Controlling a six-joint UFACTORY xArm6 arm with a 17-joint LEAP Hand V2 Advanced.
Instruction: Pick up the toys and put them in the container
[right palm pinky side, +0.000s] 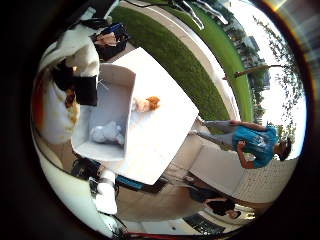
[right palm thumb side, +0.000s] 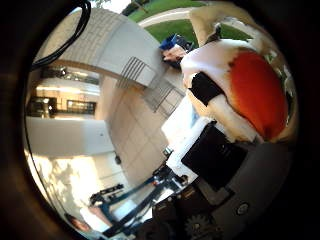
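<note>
The hand (right palm thumb side: 220, 165) holds a plush toy (right palm thumb side: 250, 90), white with black and a large orange patch, pressed close against the palm; its fingers seem curled round the toy, though only white and black parts of the hand show at the views' edges, so the grip itself is hard to confirm. In the little-finger view the same toy hangs just beside the open white box (right palm pinky side: 117, 75) that stands on the white surface (right palm pinky side: 160, 135).

One pale toy (right palm pinky side: 106, 133) already lies inside the box (its shape is too soft to name). A small orange toy (right palm pinky side: 147, 103) lies on the surface, just outside the box wall. So the task looks partly done: one toy in, one in the hand and close to the box, one not yet picked up.

Much of the held toy is cut off by the view's edge, and its far side is hidden. Whether more toys lie on the surface beyond the box cannot be told.
</note>
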